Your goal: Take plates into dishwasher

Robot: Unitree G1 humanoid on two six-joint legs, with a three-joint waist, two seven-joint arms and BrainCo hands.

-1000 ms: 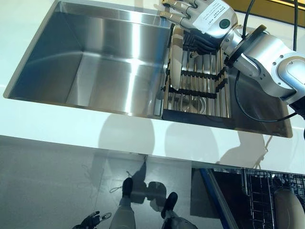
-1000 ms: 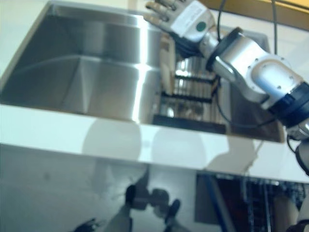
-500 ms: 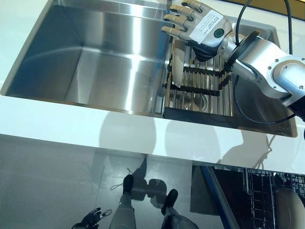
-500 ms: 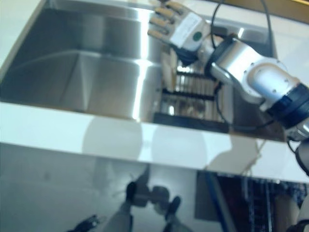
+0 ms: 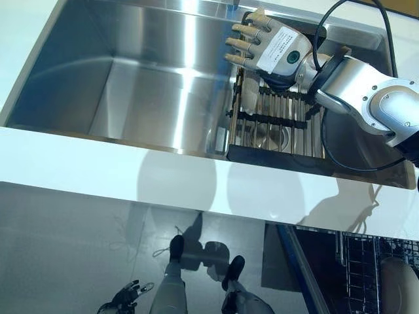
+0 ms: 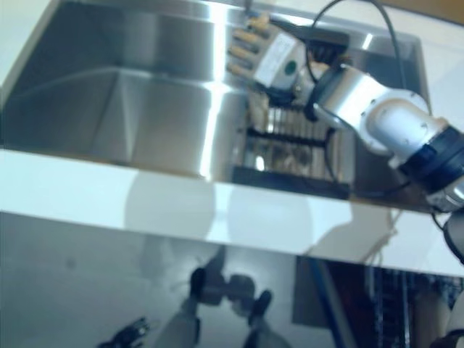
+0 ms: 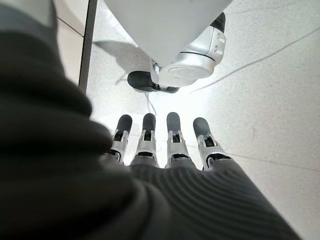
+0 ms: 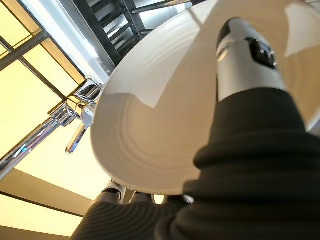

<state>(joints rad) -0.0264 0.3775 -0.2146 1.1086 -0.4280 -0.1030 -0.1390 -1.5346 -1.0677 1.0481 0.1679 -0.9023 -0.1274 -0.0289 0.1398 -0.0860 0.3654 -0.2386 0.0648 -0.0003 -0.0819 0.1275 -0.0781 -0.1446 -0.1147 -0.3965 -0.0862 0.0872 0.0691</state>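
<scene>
Left eye view: the right hand reaches in from the right over the dish rack that sits in the right part of the steel sink, set in the white bench. Its fingers are spread on the far side of a pale plate that stands on edge at the rack's left end. A round green mark and a white label show on the back of the hand; the print is too small to read. At the near right, the open dishwasher shows its wire basket.

Right eye view: same layout.

Left wrist view: the left hand hangs over the floor, fingers straight and apart, holding nothing.

Right wrist view: the plate's ribbed face fills the frame with the thumb laid across it and fingertips showing past its opposite rim, so the right hand is open around the plate, not yet pinching it; a tap shows beyond.
</scene>
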